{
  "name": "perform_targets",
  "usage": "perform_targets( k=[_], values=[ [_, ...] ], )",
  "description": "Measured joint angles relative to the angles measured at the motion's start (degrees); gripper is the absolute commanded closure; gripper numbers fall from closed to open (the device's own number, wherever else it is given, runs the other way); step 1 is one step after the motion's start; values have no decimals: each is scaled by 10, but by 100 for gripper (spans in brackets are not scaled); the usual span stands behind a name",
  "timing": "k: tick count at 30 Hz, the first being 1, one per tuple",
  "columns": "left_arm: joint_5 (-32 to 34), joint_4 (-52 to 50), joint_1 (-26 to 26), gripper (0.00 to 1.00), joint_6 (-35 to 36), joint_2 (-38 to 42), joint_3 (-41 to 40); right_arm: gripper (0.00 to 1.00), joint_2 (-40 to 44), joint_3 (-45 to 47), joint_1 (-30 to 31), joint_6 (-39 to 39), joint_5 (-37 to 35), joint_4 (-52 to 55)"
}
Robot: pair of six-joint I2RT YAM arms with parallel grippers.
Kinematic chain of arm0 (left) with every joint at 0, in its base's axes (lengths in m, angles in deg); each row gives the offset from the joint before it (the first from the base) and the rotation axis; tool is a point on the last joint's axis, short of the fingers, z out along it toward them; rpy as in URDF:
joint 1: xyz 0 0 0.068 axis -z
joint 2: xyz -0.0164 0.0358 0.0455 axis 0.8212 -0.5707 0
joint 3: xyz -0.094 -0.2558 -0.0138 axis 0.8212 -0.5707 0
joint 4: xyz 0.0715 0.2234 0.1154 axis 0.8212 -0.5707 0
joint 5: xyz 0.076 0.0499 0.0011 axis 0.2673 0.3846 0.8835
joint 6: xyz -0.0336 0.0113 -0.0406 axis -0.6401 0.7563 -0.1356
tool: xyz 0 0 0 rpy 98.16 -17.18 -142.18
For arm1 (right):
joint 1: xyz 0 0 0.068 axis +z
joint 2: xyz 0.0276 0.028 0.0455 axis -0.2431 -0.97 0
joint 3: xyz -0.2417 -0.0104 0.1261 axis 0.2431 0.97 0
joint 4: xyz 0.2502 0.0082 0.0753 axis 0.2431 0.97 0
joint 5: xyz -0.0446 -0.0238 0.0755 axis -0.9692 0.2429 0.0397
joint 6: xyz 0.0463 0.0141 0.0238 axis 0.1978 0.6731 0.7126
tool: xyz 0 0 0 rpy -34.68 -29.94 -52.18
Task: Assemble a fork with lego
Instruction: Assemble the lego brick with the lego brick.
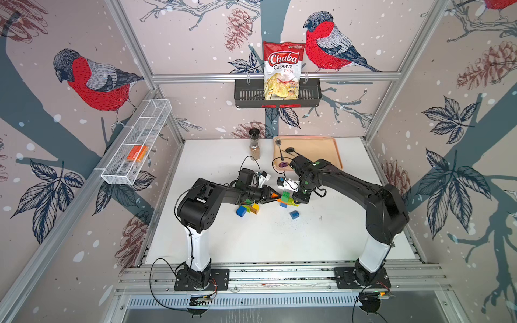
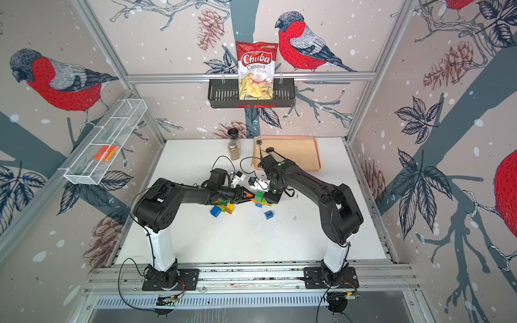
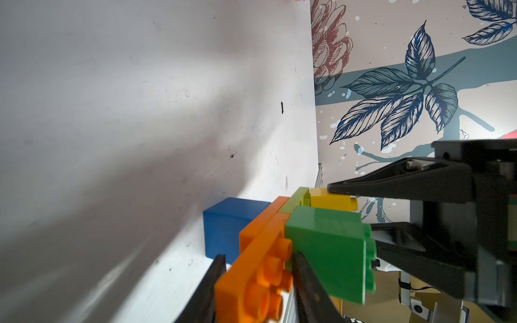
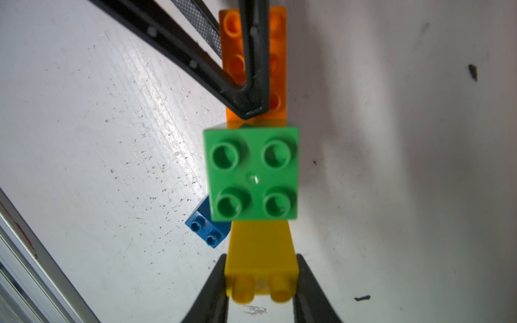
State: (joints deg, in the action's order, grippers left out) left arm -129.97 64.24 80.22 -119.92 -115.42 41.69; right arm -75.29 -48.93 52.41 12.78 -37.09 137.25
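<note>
Right gripper [image 4: 260,256] clenched on the yellow brick [image 4: 260,240] of the lego assembly [image 1: 286,197], tabletop [image 1: 265,240] centre, loose blue brick [image 1: 294,214] at its 5 o'clock; left gripper [image 3: 258,257] brackets the orange brick [image 3: 251,293], clamping unclear. Opposed pulls could unseat studs.

Bird-print walls [image 1: 195,33], white tabletop [image 1: 279,240], aluminium frame rails [image 1: 223,77].

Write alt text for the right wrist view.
The right gripper clamps a yellow brick in line with a green square brick and an orange brick. The left gripper reaches over the orange one; a blue brick lies on the white table.
</note>
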Motion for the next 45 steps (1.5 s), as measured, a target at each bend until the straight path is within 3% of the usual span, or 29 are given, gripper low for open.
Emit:
perform_targets(
  k=[26,45],
  values=[
    [-25,21,-10,66,15,-18,-1,79,-17,-27,31,-16,-54,17],
    [-46,44,-17,68,19,-29,-9,77,-24,-17,21,-20,-38,2]
  ],
)
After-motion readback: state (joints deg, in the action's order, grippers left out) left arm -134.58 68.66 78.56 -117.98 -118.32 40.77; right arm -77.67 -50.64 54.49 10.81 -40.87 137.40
